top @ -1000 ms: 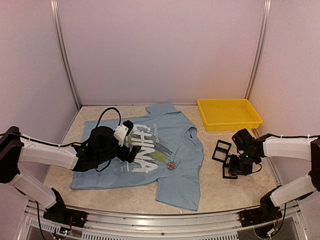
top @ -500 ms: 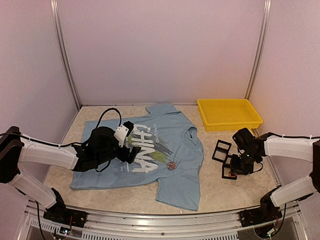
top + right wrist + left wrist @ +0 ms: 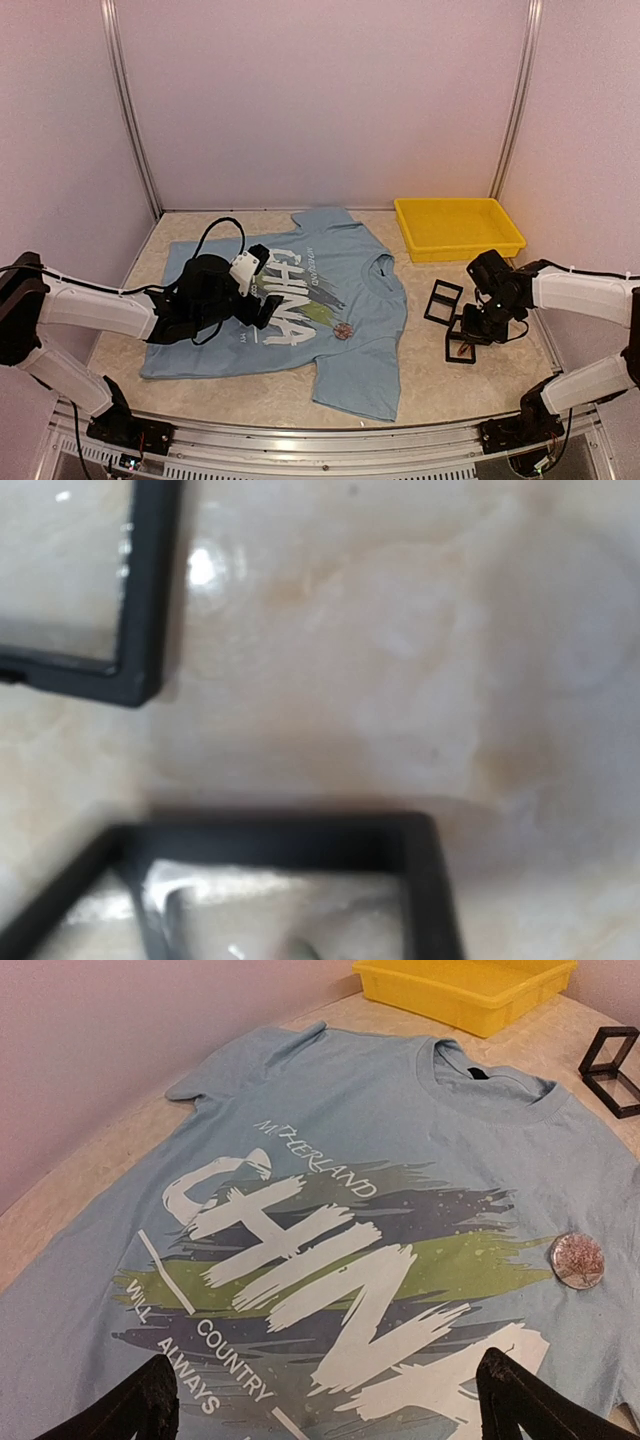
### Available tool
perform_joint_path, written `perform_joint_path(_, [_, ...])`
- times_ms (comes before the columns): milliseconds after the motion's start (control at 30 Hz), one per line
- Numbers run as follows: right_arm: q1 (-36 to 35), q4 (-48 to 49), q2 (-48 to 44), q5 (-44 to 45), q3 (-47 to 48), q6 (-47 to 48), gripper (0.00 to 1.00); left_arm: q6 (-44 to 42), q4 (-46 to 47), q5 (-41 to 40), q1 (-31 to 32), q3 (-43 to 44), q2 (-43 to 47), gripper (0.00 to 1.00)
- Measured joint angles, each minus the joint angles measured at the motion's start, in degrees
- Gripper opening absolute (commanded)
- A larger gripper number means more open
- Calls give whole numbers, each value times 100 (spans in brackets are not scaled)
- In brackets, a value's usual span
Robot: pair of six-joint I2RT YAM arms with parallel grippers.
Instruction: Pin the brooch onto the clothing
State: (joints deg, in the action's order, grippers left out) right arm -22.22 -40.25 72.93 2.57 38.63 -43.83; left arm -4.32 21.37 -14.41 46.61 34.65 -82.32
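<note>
The clothing [image 3: 300, 300], a light blue T-shirt with white "CHINA" lettering, lies flat on the table and fills the left wrist view [image 3: 330, 1140]. The brooch [image 3: 343, 331], a small round pinkish disc, rests on the shirt's chest right of the print; it also shows in the left wrist view [image 3: 578, 1260]. My left gripper [image 3: 265, 303] hovers low over the print, open and empty, fingertips [image 3: 150, 1405] wide apart, the brooch ahead to its right. My right gripper [image 3: 470, 328] hangs over a black frame [image 3: 460, 345]; its fingers do not show.
A second black frame [image 3: 443, 300] stands beside the first, right of the shirt; both show blurred in the right wrist view [image 3: 300, 840]. A yellow tray [image 3: 458, 228] sits at the back right. Enclosure walls and posts surround the table.
My right gripper has drifted slightly back and to the right above the black frame. My left gripper and the shirt have barely moved.
</note>
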Motion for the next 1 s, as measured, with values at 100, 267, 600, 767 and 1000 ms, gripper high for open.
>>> perform_joint_path(100, [0, -24, -52, -87, 20, 17, 0, -4, -4, -2, 7, 2, -22, 99])
perform_joint_path(267, [0, -136, -63, -170, 87, 50, 0, -4, -2, -2, 9, 2, -24, 99])
perform_joint_path(600, [-197, -828, -138, -1047, 789, 354, 0, -4, -4, 0, 11, 11, -22, 99])
perform_joint_path(767, [-743, -1362, -92, -1917, 1593, 579, 0, -2, -13, 28, 11, 15, -20, 99])
perform_joint_path(1000, [-1626, -1486, 627, -2258, 4022, 1134, 0, 52, -227, 68, 42, 164, 68, 99])
